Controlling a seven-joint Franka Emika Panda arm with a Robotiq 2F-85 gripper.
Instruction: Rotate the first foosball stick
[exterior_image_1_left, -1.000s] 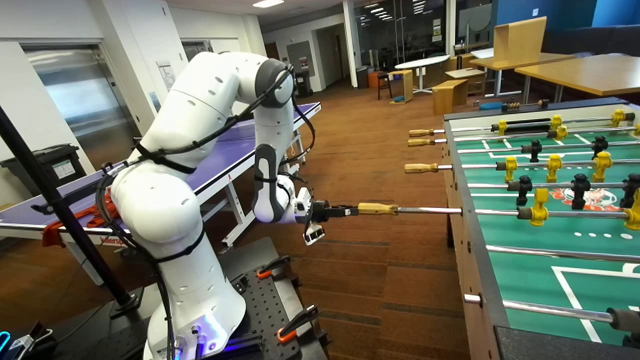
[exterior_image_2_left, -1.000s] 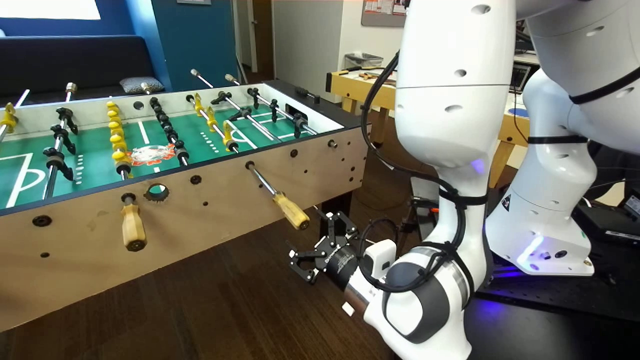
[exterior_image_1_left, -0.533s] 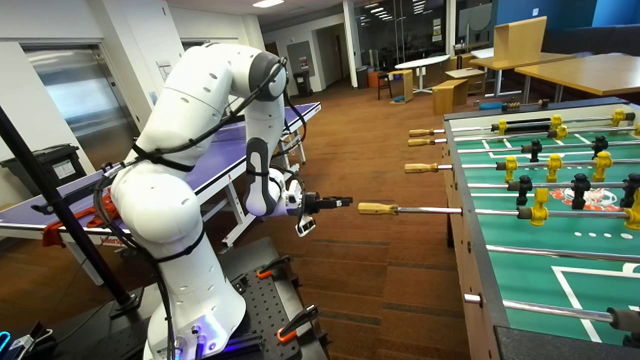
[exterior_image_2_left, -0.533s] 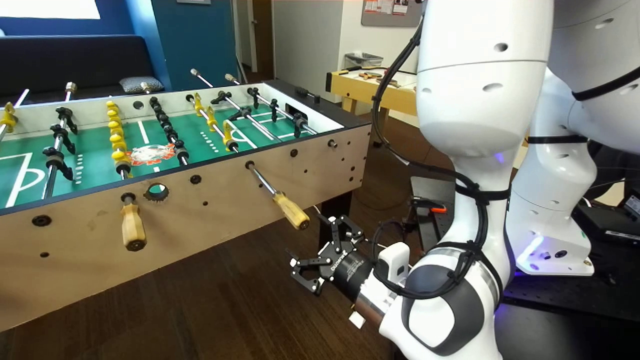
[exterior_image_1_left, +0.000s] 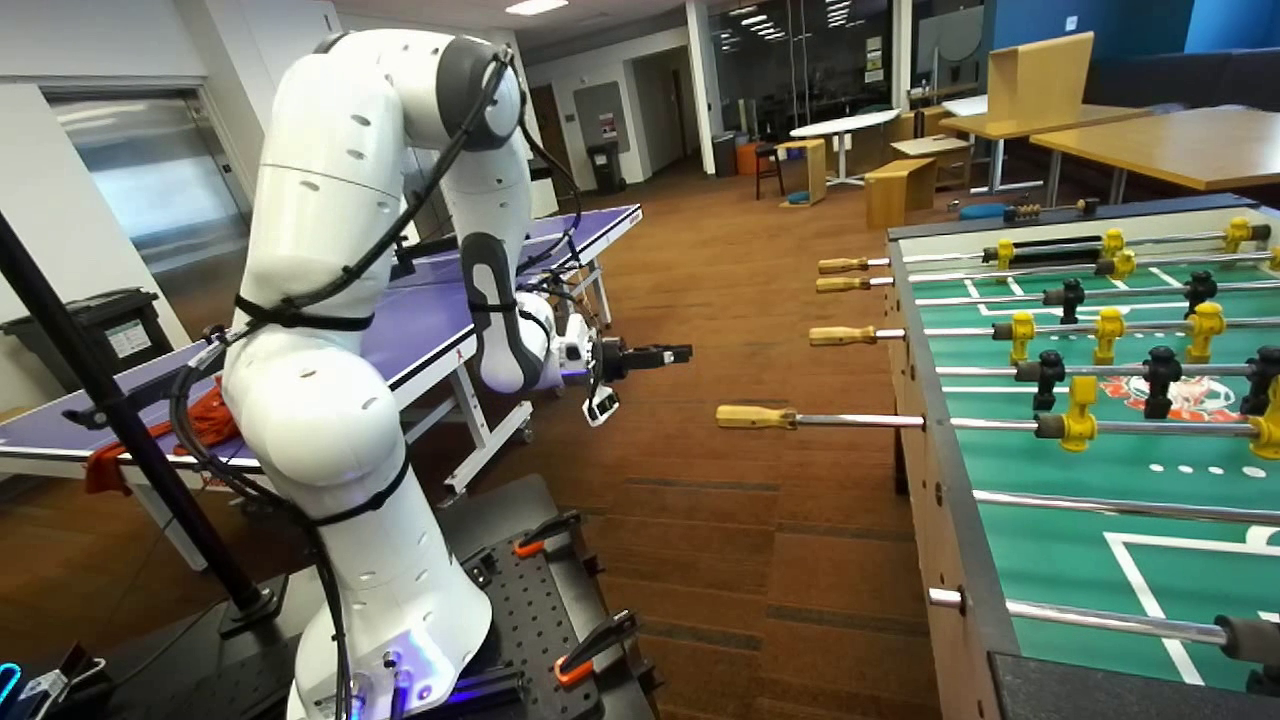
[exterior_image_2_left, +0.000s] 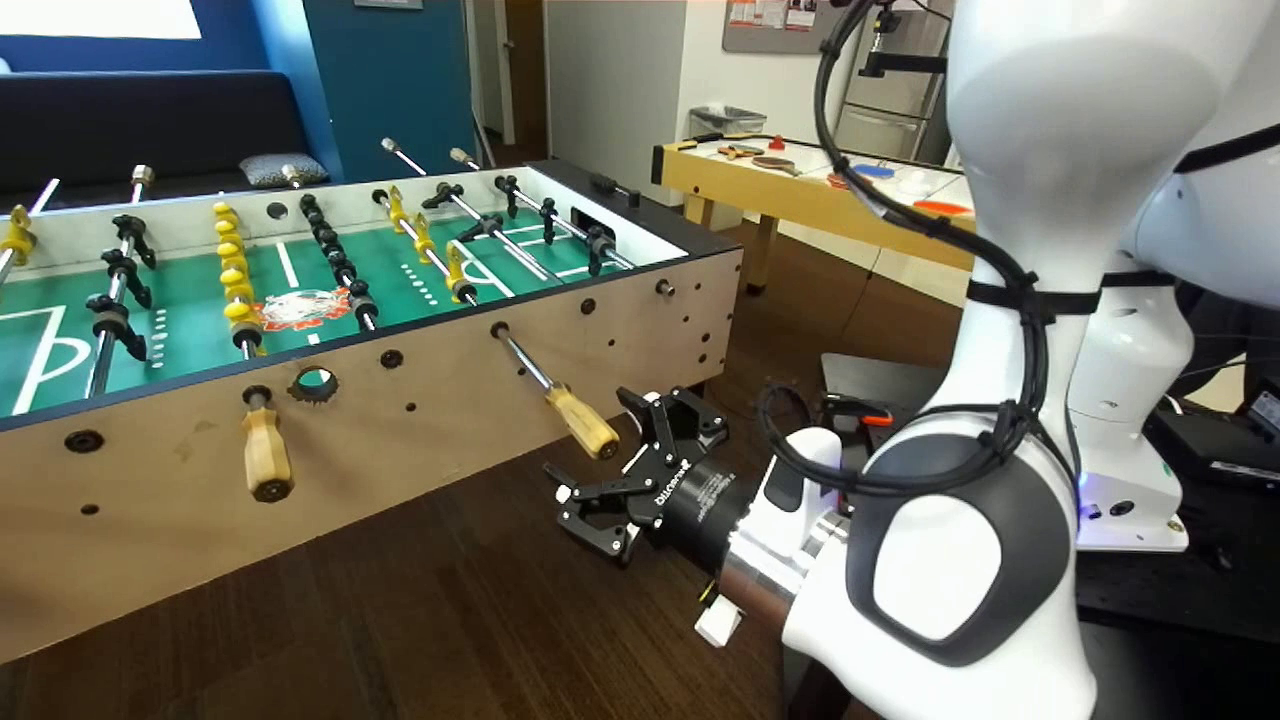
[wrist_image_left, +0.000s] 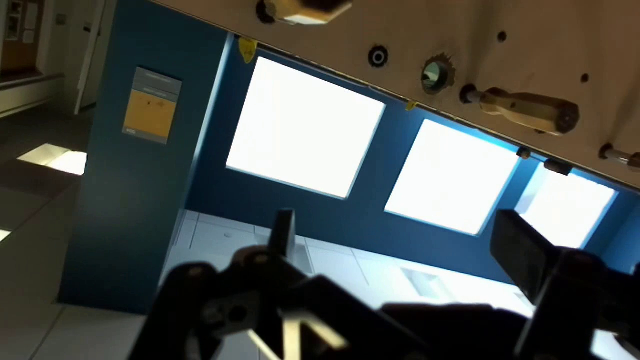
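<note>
A foosball rod with a wooden handle sticks out from the side of the foosball table. This handle also shows in an exterior view and is cut off at the top of the upside-down wrist view. Its bar carries yellow players. My gripper is open and empty, just short of the handle's free end and higher than it. In an exterior view the open fingertips appear on either side of the handle's end. In the wrist view nothing lies between the fingers.
Other wooden handles stick out farther along the same side; one also shows in an exterior view. A bare rod end pokes out near the table's corner. A purple ping-pong table stands behind the arm.
My gripper has backed away from the handle's end and risen above its height. The arm has lifted and drawn back. The handle, rod and players have not visibly moved.
</note>
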